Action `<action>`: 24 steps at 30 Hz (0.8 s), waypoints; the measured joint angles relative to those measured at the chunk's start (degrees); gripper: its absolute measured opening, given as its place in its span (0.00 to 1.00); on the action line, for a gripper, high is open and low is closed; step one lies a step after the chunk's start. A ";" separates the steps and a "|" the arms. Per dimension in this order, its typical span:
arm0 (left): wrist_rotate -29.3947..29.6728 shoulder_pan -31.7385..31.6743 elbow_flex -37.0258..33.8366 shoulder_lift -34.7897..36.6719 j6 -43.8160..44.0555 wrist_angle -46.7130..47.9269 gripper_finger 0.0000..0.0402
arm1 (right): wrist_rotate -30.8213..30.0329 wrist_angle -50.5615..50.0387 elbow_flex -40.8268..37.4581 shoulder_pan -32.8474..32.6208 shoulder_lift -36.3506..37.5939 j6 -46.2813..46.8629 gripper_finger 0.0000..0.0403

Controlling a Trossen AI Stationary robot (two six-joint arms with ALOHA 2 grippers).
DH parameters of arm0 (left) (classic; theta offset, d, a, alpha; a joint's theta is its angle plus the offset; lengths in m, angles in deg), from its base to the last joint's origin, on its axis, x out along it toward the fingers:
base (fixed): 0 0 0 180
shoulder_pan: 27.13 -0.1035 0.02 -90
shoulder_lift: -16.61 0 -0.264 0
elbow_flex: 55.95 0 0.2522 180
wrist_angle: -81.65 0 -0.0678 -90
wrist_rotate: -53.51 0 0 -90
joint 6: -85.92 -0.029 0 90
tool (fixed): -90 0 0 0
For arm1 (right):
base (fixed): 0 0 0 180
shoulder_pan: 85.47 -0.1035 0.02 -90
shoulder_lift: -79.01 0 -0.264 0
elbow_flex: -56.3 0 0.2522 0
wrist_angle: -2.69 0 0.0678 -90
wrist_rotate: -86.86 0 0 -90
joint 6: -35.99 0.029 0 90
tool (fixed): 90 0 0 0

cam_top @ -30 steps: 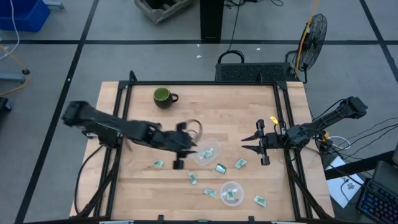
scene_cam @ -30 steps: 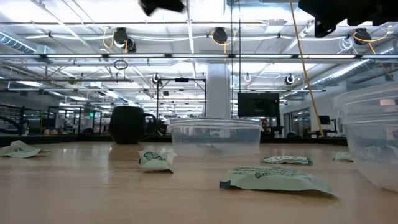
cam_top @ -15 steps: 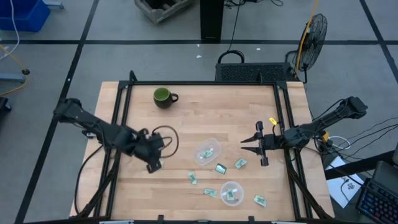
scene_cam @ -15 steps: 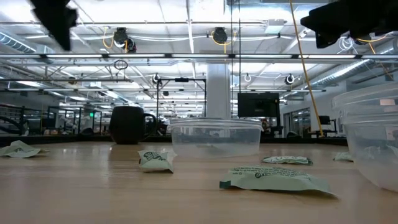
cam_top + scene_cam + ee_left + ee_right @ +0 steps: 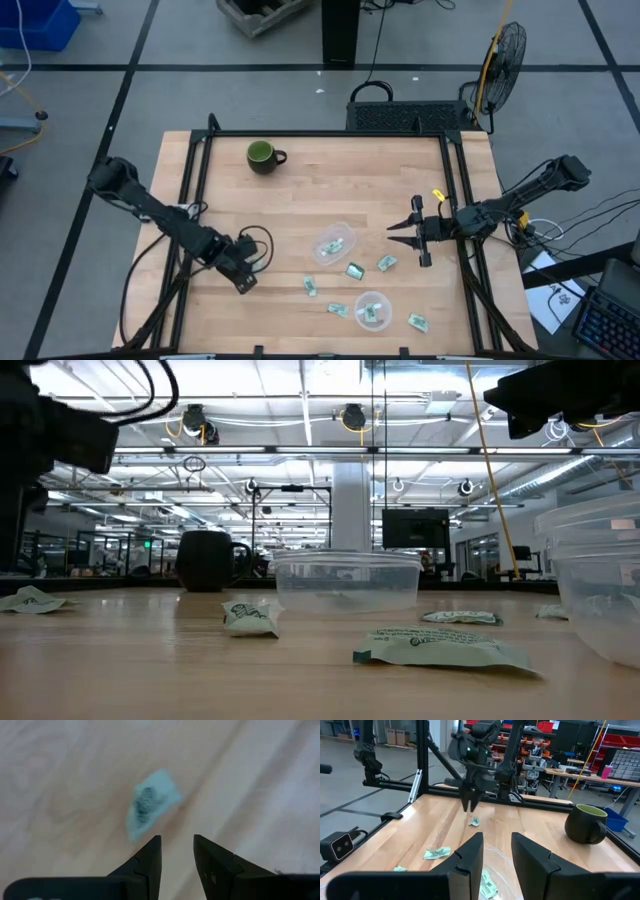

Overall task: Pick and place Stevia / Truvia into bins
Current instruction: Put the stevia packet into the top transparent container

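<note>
Several light green and white Stevia packets lie flat on the wooden table (image 5: pixel 311 287) (image 5: pixel 354 270) (image 5: pixel 386 263). One clear bin (image 5: pixel 333 243) stands mid-table with a packet inside, and a second bin (image 5: pixel 372 309) near the front edge also holds packets. My left gripper (image 5: pixel 243 278) is open and hovers low over a lone packet (image 5: pixel 150 807) on the table's left side. That packet lies just beyond the fingertips (image 5: pixel 155 845) and shows in the right wrist view (image 5: pixel 474 822). My right gripper (image 5: pixel 400 232) is open and waits at the table's right side, pointing left.
A dark green mug (image 5: pixel 265 156) stands near the far edge. More packets lie by the near edge (image 5: pixel 338 309) (image 5: pixel 417 322). Black frame rails run along the table's left and right sides. Bare wood lies between the mug and the bins.
My left gripper has swung from beside the mid-table bin toward the table's left, then toward the near edge and down. It now stands low over the lone packet on the left. The right arm has sunk slightly.
</note>
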 joint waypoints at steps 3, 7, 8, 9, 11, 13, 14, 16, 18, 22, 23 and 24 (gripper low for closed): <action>1.49 -0.58 -1.02 0.00 0.99 3.80 0.30 | 0.00 0.17 0.00 0.00 0.00 0.00 0.24; 3.76 -1.16 -1.87 0.02 1.03 3.36 0.30 | 0.00 0.46 0.00 0.00 0.00 0.00 0.24; 3.59 -1.29 -2.11 0.02 0.91 2.53 0.30 | 0.02 0.46 0.00 0.00 0.00 0.00 0.24; 3.22 -1.42 -2.27 0.02 0.80 1.53 0.30 | 0.00 0.46 0.00 0.00 0.02 0.00 0.24; 2.52 -1.56 -2.44 0.02 0.40 -0.90 0.30 | 0.02 0.46 0.00 0.00 0.00 0.00 0.24; 2.45 -1.41 -2.42 0.04 -0.12 -2.71 0.30 | 0.02 0.48 0.00 0.00 0.00 0.00 0.24; 2.45 -1.41 -2.42 0.04 -0.67 -3.10 0.30 | 0.02 0.48 0.00 0.01 0.00 0.00 0.24; 2.62 -1.41 -2.42 0.04 -1.25 -3.11 0.30 | 0.02 0.48 0.00 0.00 0.00 0.00 0.24; 3.16 -1.62 -2.42 0.04 -1.31 -2.75 0.30 | 0.02 0.48 0.00 0.00 0.00 0.00 0.24; 3.41 -1.74 -2.42 0.04 -0.43 -0.22 0.30 | 0.03 0.48 0.00 0.01 0.01 0.00 0.24; 3.23 -1.73 -2.42 0.04 -0.44 0.21 0.30 | 0.03 0.48 0.00 0.00 0.00 0.00 0.24; 3.08 -1.69 -2.42 0.04 -0.49 0.42 0.30 | 0.04 0.48 0.00 0.00 0.00 0.00 0.24</action>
